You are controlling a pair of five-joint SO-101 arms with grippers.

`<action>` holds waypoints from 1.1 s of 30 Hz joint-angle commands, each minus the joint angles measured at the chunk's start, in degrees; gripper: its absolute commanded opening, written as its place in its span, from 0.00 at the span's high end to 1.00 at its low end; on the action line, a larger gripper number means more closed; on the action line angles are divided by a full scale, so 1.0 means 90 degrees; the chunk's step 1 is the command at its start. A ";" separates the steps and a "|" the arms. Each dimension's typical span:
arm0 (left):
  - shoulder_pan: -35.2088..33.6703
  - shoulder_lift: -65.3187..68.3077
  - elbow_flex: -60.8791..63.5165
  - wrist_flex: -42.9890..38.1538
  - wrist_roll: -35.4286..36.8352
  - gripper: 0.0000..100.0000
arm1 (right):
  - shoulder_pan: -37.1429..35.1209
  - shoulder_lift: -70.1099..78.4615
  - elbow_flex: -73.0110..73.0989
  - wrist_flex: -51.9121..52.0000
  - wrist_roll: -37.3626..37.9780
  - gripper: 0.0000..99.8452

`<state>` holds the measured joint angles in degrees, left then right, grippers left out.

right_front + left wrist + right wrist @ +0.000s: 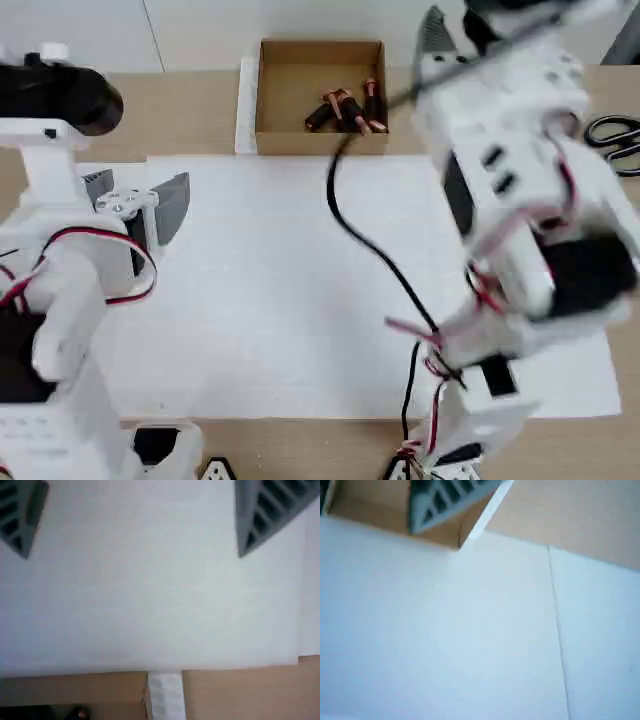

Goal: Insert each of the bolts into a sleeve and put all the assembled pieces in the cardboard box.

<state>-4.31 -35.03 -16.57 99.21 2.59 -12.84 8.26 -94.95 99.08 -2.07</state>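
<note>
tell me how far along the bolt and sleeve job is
Looks nearly done: the assembled pieces lie in the cardboard box. In hand: nothing, the left gripper hangs open over the white mat and the right gripper is open by the box. Left: seemingly nothing, every piece I see is boxed.

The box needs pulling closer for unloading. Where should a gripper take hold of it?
Probably the left wall of the box, from straight above, with one finger inside and one outside. It is open-topped with thin upright walls, and the assembled pieces lie toward its right, so the floor by the left wall is bare.
</note>
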 commanded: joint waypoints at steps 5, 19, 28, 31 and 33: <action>0.0567 -0.1104 0.0190 0.0147 -0.0029 0.75 | 0.0034 -0.2193 0.1797 0.0122 0.0049 0.89; 0.0547 -0.2950 0.3922 -0.0313 0.0000 0.75 | 0.0034 -0.6862 1.0305 -0.0171 0.0029 0.88; 0.0449 -0.4991 0.6735 -0.1543 -0.0010 0.75 | 0.0093 -0.9695 1.4261 -0.1753 0.0039 0.89; 0.0117 -0.5617 0.7409 -0.2100 -0.0029 0.75 | 0.0503 -1.0808 1.5346 -0.2750 0.0049 0.89; -0.0147 -0.5949 0.7927 -0.2462 -0.0029 0.75 | 0.0904 -1.1443 1.6020 -0.3189 0.0049 0.89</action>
<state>-3.16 -84.70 49.98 82.07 2.51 -8.53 -86.86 41.85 77.10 -2.07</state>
